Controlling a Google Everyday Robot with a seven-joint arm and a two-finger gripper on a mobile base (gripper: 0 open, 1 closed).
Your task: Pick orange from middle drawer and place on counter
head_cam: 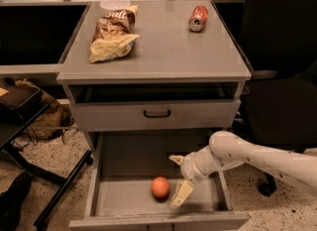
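While the orange [160, 187] lies on the floor of the pulled-out middle drawer [124, 198], the hand [178, 178] hangs just right of it, fingers spread wide, holding nothing. On the desk [163, 46] rest a chip bag [114, 34] and red soda can [198, 18].

Arm [257, 158]: your arm is extended, wrist bent downward.
Gripper [179, 177]: at the arm's tip, fingers [182, 194] spread apart.

On the counter [163, 51] a crumpled chip bag [114, 36] lies upper left, a red soda can [198, 18] on its side upper right. A black chair [282, 76] fills the right edge; a brown bag [44, 118] sits far left.
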